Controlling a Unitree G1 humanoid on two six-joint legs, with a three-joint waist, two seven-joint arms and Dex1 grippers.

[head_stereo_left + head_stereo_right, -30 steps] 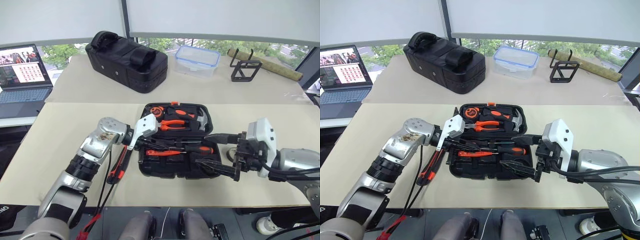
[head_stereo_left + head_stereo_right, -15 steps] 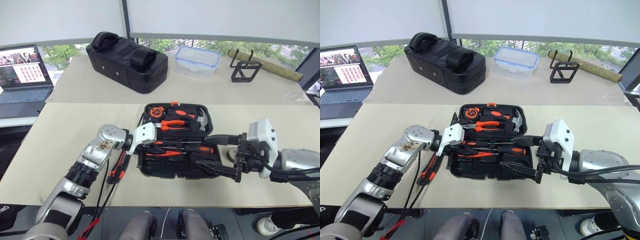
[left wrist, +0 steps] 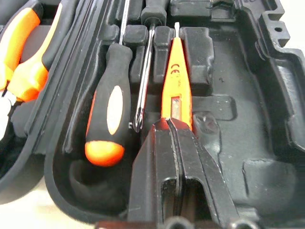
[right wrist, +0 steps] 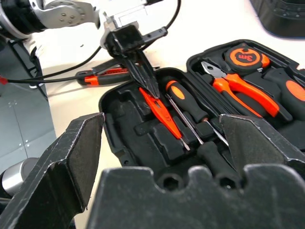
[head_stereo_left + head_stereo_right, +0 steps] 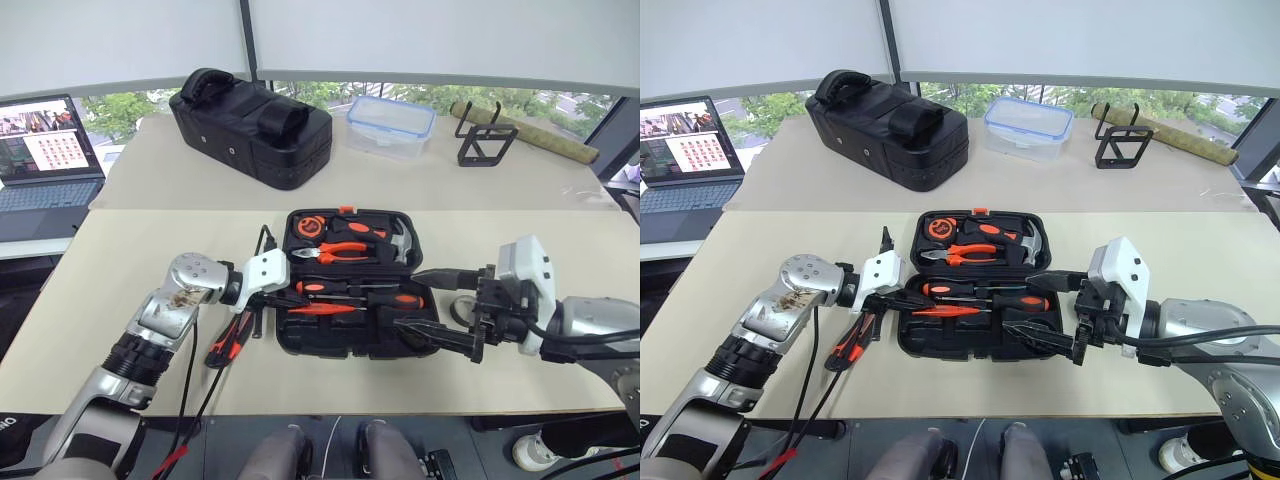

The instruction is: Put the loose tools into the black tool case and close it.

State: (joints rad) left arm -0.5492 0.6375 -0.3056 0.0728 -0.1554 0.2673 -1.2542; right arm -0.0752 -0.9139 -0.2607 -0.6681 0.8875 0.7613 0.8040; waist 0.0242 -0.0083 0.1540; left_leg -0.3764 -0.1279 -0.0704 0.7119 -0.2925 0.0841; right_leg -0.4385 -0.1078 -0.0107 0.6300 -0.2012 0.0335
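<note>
Black tool case [image 5: 352, 282] lies open mid-table [image 5: 120, 270]. Left gripper [image 3: 172, 125], shut, blocks case's left edge, tips at orange tester screwdriver [image 3: 175, 81]. Right gripper [image 5: 425, 300], fingers spread wide, hangs over case's right end — approach there blocked. Utility knife [image 5: 232, 338] lies just left of case, under left arm. Bare table far left and beyond case, up to black padded bag [image 5: 250, 125] — room to pass.

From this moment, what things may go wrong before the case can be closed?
1. The left gripper is shut with its tips at the end of the orange tester screwdriver; pulling away carelessly might lift the tester out of its recess.
2. The utility knife lies on the table outside the black tool case; closing now would leave it out.
3. The open right gripper hovers over the case edge and might block the lid.
</note>
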